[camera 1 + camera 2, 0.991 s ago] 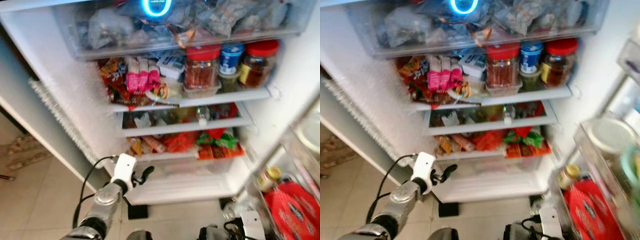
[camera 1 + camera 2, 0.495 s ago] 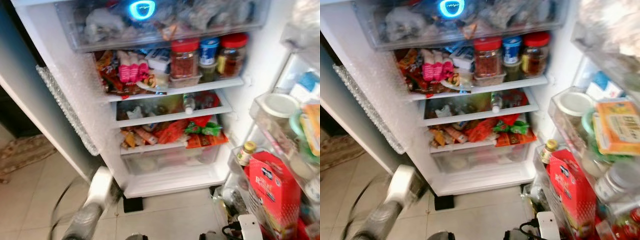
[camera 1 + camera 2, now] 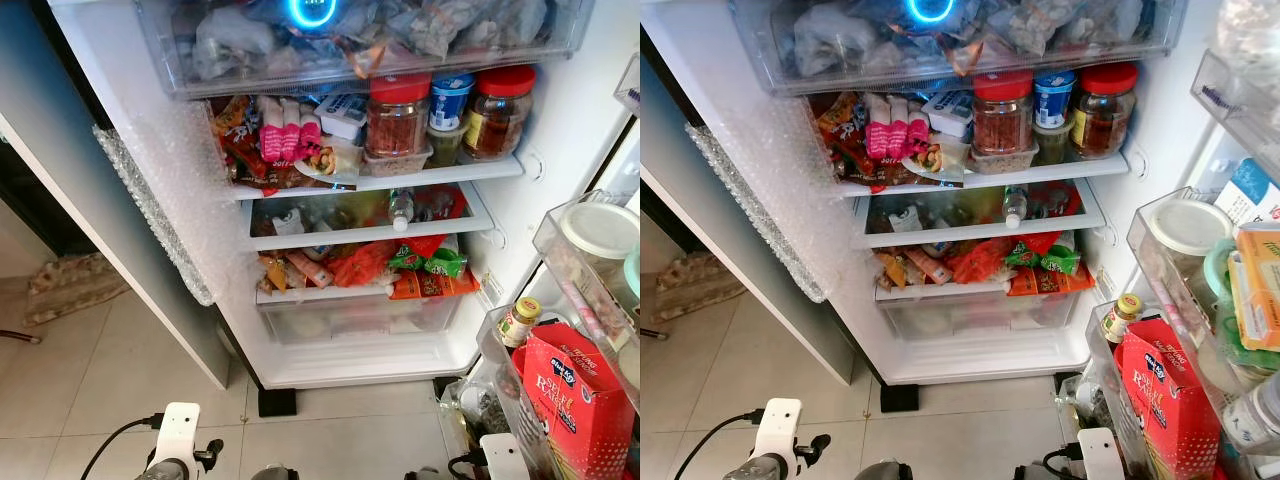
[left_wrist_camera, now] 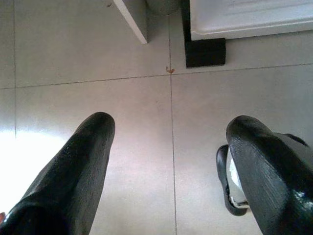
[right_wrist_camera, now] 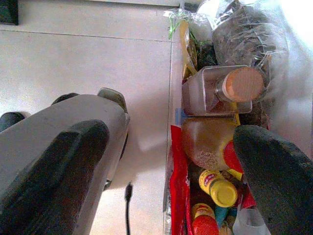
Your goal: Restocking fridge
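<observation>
The fridge (image 3: 250,300) stands open before me, its shelves packed. A clear top drawer (image 3: 370,40) holds bags. The shelf below carries pink packs (image 3: 285,140), a red-lidded jar (image 3: 398,120), a blue-lidded tub (image 3: 450,100) and a brown jar (image 3: 497,110). Orange and green snack packets (image 3: 420,270) lie above the crisper drawer (image 3: 350,315). My left arm's white wrist (image 3: 178,430) hangs low at the left. Its gripper (image 4: 168,161) is open over bare floor tiles. My right gripper (image 5: 171,166) is open and empty above a door bin with bottles (image 5: 220,90).
The door bins at the right hold a red carton (image 3: 580,400), a small yellow-lidded bottle (image 3: 518,322) and a white-lidded container (image 3: 600,230). Bubble wrap (image 3: 150,210) lines the fridge's left edge. A black block (image 3: 277,402) sits under the fridge. A rug (image 3: 70,285) lies at the left.
My left arm has dropped from in front of the fridge's base to the bottom of the view. The camera has swung, bringing more of the door bins into sight.
</observation>
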